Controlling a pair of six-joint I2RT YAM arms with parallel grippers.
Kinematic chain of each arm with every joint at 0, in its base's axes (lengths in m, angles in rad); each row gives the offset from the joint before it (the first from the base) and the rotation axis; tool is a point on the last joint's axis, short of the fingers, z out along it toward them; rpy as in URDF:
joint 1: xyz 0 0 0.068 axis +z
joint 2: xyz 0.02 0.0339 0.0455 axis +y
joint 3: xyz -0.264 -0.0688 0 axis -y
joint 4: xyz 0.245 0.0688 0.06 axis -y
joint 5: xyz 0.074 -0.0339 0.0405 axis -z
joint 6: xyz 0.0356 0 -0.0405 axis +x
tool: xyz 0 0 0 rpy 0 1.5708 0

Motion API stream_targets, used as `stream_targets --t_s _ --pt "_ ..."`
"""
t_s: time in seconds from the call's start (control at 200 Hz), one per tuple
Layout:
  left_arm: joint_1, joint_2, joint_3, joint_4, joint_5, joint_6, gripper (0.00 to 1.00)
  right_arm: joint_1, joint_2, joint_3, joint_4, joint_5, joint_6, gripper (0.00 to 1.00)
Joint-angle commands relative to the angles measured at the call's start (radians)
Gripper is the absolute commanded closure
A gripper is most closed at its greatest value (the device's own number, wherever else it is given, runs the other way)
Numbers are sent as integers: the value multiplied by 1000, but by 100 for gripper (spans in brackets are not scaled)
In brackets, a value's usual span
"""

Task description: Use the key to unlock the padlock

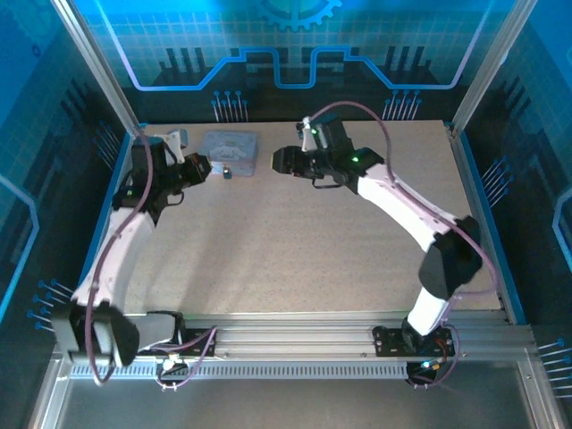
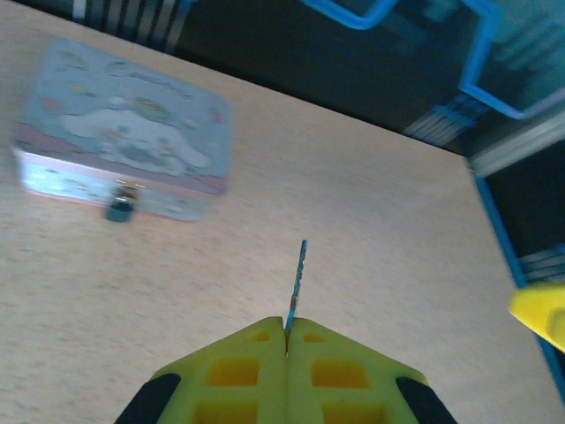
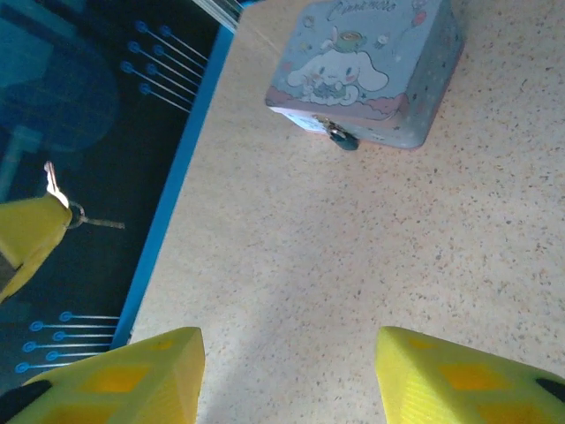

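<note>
Pinched the key [image 2: 297, 283] tight in the left hand [image 2: 286, 334], blade pointing out, seemingly to line up with the small padlock [image 2: 119, 208] hanging at the front of the tin [image 2: 124, 124], upper left of frame. Poised the right hand [image 3: 287, 353] open and empty over the bench [image 3: 371, 256], perhaps for steadying.

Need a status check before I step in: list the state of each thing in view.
tin: lid shut.
padlock: hanging from the tin's latch, nothing touching it; too blurred to tell whether it is locked.
key: gripped, blade sticking out, apart from the padlock.
left fingers: shut on the key.
right fingers: open, empty.
</note>
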Motion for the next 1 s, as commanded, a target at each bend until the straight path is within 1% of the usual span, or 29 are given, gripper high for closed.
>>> stream_targets --t_s 0.0,0.07,0.155,0.265,0.3,0.39,0.455,0.51,0.595,0.67,0.86,0.93,0.995 --pt "49 154 112 -37 -78 30 100 -11 139 143 -83 7 20 45" --pt "71 265 200 -66 -106 37 100 -16 248 258 -127 9 30 44" --pt "84 391 312 -109 -165 58 100 -26 384 413 -198 20 57 43" --pt "92 545 451 -172 -199 70 100 -36 544 619 -274 11 98 42" --pt "93 593 499 -205 -207 77 100 -37 619 689 -294 -3 106 42" --pt "98 693 604 -258 -242 88 100 -38 751 868 -343 -9 132 42" --pt "107 748 657 -282 -266 97 100 -42 822 951 -345 -10 157 41" --pt "116 790 698 -304 -275 102 100 -46 859 975 -322 -12 182 41" --pt "131 848 757 -338 -276 108 100 -50 884 966 -265 -17 214 39" --pt "143 892 802 -363 -257 109 100 -49 904 967 -227 -20 224 37" --pt "145 1005 912 -438 -191 137 100 -49 938 957 -123 -27 240 35" --pt "143 1038 944 -460 -160 143 100 -49 953 956 -76 -27 241 33" --pt "138 1051 954 -466 -161 157 100 -49 966 956 -29 -18 237 29"
